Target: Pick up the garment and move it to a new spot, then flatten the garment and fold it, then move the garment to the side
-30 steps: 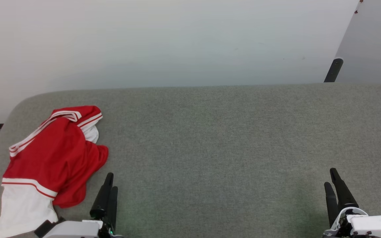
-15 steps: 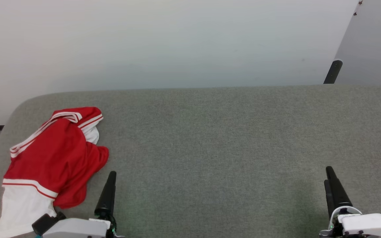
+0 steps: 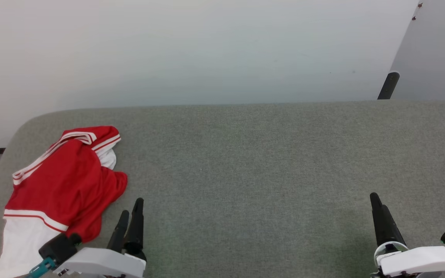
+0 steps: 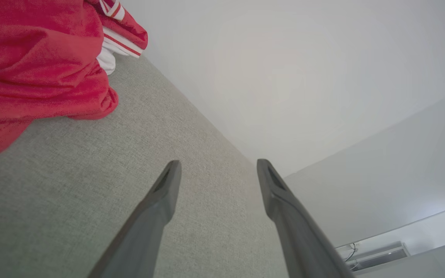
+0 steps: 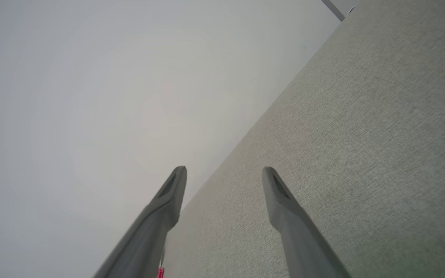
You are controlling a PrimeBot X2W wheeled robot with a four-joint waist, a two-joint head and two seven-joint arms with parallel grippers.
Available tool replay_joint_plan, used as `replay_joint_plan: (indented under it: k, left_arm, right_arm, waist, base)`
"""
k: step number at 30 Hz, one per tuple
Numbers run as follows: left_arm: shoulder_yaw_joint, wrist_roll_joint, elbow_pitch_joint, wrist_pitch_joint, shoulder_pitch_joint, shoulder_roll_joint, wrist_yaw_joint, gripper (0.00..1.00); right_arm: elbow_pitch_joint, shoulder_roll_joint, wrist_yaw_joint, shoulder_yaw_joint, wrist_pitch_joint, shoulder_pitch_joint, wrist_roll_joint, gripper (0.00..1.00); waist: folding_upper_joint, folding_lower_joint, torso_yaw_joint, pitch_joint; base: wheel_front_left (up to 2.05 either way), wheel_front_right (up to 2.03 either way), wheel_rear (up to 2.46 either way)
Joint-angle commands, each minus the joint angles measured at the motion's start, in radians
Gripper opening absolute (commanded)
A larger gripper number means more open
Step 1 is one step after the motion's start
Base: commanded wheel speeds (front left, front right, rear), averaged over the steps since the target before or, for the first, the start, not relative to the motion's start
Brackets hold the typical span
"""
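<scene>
The garment (image 3: 62, 181) lies crumpled and untouched at the left end of the counter (image 3: 245, 154), while the left hand (image 3: 132, 206) has crept forward just beside its hem, fingers spread wide (the right hand (image 3: 375, 200), likewise wide, waits well apart), so the pickup looks about to begin.

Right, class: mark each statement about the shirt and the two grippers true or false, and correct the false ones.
1. The shirt lies crumpled at the left end of the grey surface. True.
2. The left gripper is shut on the shirt. False: it is open, with nothing between its fingers, and the shirt lies off to its side.
3. The right gripper is open and holds nothing. True.
4. The shirt is folded flat in the middle of the surface. False: it is bunched up, unfolded, near the left edge.
</scene>
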Motion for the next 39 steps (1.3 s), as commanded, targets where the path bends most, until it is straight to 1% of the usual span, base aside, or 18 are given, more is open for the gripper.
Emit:
replay_joint_plan:
  k: [1,5,8,12,23,30,39]
  left_arm:
    - [-0.004,0.063,-0.017,-0.011,-0.015,0.006,0.007,1.0]
    - [-0.015,0.19,-0.03,-0.023,-0.013,0.014,0.018,1.0]
    - [-0.023,0.278,-0.042,-0.032,-0.011,0.021,0.018,1.0]
    - [-0.026,0.361,-0.053,-0.043,-0.006,0.02,0.014,1.0]
    - [0.0,0.519,-0.077,-0.072,0.011,0.004,-0.005,1.0]
    - [0.016,0.61,-0.093,-0.09,0.024,-0.006,-0.012,1.0]
    - [0.035,0.694,-0.1,-0.11,0.034,-0.019,-0.03,1.0]
  right_arm:
    - [-0.015,-0.006,0.0,0.003,-0.012,0.005,-0.053,1.0]
    - [-0.016,-0.006,0.0,0.006,-0.024,0.005,-0.151,1.0]
    - [-0.015,-0.014,0.0,0.013,-0.033,0.007,-0.236,1.0]
    - [-0.016,-0.009,0.0,0.014,-0.044,0.012,-0.31,1.0]
    - [-0.015,-0.008,0.001,0.019,-0.073,0.022,-0.465,1.0]
    - [-0.018,-0.007,0.001,0.025,-0.09,0.029,-0.532,1.0]
    - [-0.024,-0.008,0.001,0.035,-0.111,0.033,-0.6,1.0]
  waist:
    - [0.0,-0.0001,0.0,-0.001]
    - [0.0,-0.0001,0.001,-0.003]
    - [0.0,-0.0001,0.001,-0.005]
    - [0.0,-0.0001,0.002,-0.008]
    - [0.0,-0.0001,0.003,-0.016]
    - [0.0,-0.0001,0.002,-0.022]
    - [0.0,-0.0001,0.001,-0.03]
  base:
    - [0.0,0.0,0.0]
    - [0.0,0.0,0.0]
    - [0.0,0.0,0.0]
    - [0.0,0.0,0.0]
    - [0.0,0.0,0.0]
    - [0.0,0.0,0.0]
    - [0.0,0.0,0.0]
